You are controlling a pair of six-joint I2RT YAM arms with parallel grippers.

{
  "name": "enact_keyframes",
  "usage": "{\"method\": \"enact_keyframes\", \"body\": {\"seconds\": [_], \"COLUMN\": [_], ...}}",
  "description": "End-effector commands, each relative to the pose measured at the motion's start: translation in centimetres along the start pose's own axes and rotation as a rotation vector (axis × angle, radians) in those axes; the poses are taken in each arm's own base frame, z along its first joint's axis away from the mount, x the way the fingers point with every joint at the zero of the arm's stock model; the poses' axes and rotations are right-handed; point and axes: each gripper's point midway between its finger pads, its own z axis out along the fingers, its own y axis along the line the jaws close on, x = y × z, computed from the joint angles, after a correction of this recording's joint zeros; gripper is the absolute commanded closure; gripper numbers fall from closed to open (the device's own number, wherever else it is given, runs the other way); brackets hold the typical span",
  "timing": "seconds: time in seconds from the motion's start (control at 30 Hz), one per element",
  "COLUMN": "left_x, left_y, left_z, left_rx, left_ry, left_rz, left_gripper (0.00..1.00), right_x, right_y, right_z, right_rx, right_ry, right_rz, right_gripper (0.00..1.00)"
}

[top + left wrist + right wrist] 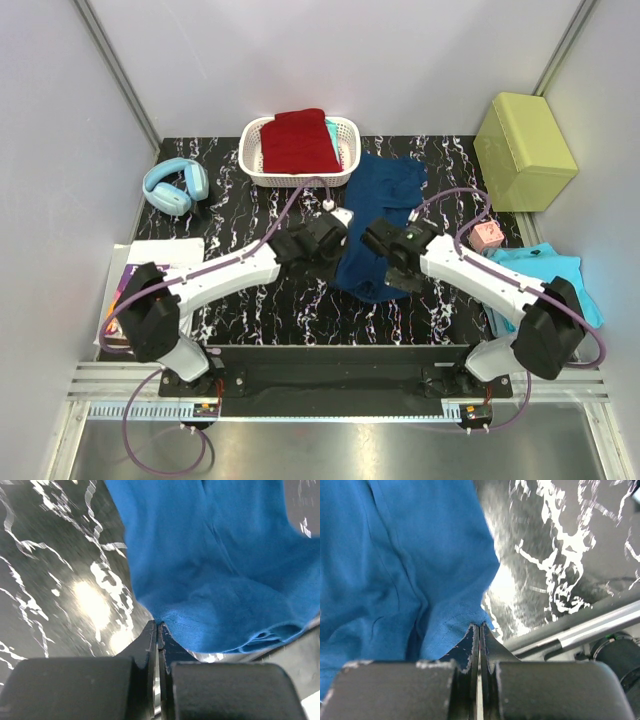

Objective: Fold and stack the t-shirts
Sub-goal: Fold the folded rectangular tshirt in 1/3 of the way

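Note:
A navy blue t-shirt (385, 190) lies bunched in a long strip down the middle of the black marbled table (250, 300); its print does not show. My left gripper (338, 238) is shut on its hem (172, 620), with the cloth spreading away from the tips (158, 626). Opposite it, my right gripper (372, 240) is shut on the same t-shirt's edge (465, 620), its tips (480, 626) pinching the fabric. A dark red t-shirt (298, 140) lies folded in the white basket (252, 165). At the right edge lies a turquoise t-shirt (555, 275).
Blue headphones (175, 186) lie at the back left, and printed papers (125, 290) sit by the left arm's base. A yellow-green box (525, 150) stands at the back right, with a small pink object (487, 236) near the right arm.

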Motion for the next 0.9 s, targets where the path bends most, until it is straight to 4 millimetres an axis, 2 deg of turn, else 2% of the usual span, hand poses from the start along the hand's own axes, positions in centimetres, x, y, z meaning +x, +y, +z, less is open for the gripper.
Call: {"method": "enact_keyframes", "body": {"seconds": [0.0, 0.03, 0.1, 0.13, 0.17, 0.23, 0.3, 0.33, 0.4, 0.43, 0.47, 0.53, 0.57, 0.63, 0.73, 0.8, 0.87], "left_x": [-3.5, -4.4, -5.1, -6.3, -6.4, -8.0, -8.7, -9.9, -10.6, -11.7, -11.8, -13.3, -13.2, -14.4, -14.6, -15.7, -16.0], "left_y": [1.2, 1.2, 1.9, 2.2, 2.5, 2.8, 3.8, 3.8, 4.5, 4.4, 4.8, 4.6, 4.8, 4.5, 4.6, 4.3, 4.4], "left_z": [0.8, 0.7, 1.6, 1.4, 2.2, 2.3, 3.2, 3.1, 4.2, 4.1, 5.0, 5.1, 6.2, 6.5, 8.8, 9.1, 10.2], "left_rx": [-0.043, -0.047, -0.08, -0.094, -0.105, -0.118, -0.136, -0.135, -0.145, -0.143, -0.147, -0.138, -0.145, -0.133, -0.13, -0.117, -0.119], "left_ry": [-0.041, -0.053, -0.042, -0.057, -0.043, -0.06, -0.053, -0.072, -0.064, -0.083, -0.068, -0.085, -0.069, -0.075, -0.04, -0.054, -0.046], "left_rz": [-0.017, -0.017, -0.02, -0.026, -0.024, -0.033, -0.046, -0.049, -0.058, -0.064, -0.068, -0.064, -0.06, -0.053, -0.048, -0.044, -0.039], "left_gripper": [1.0, 1.0, 1.0, 1.0, 1.0, 1.0, 1.0, 1.0, 1.0, 1.0, 1.0, 1.0, 1.0, 1.0, 1.0, 1.0, 1.0], "right_x": [-4.0, -5.0, -6.2, -7.3, -7.9, -9.2, -10.8, -11.2, -12.6, -13.0, -13.7, -14.8, -15.2, -16.3, -17.4, -18.1, -18.7], "right_y": [0.2, 0.2, 0.3, 0.5, 0.5, 0.8, 0.8, 0.7, 0.5, 0.6, 0.2, 0.4, 0.4, 0.5, 1.1, 1.6, 2.0], "right_z": [0.1, 0.2, 0.2, 0.2, 0.2, 0.3, 0.4, 0.8, 1.1, 1.6, 1.9, 2.6, 2.8, 3.8, 5.3, 6.2, 6.8], "right_rx": [0.022, 0.028, 0.029, 0.028, 0.028, 0.025, 0.023, 0.035, 0.034, 0.035, 0.043, 0.044, 0.044, 0.057, 0.065, 0.072, 0.072], "right_ry": [-0.075, -0.08, -0.1, -0.112, -0.116, -0.128, -0.139, -0.14, -0.147, -0.144, -0.145, -0.147, -0.149, -0.149, -0.139, -0.135, -0.137], "right_rz": [0.027, 0.032, 0.042, 0.051, 0.057, 0.052, 0.076, 0.064, 0.081, 0.087, 0.103, 0.105, 0.111, 0.112, 0.113, 0.106, 0.099], "right_gripper": [1.0, 1.0, 1.0, 1.0, 1.0, 1.0, 1.0, 1.0, 1.0, 1.0, 1.0, 1.0, 1.0, 1.0, 1.0, 1.0, 1.0]}}
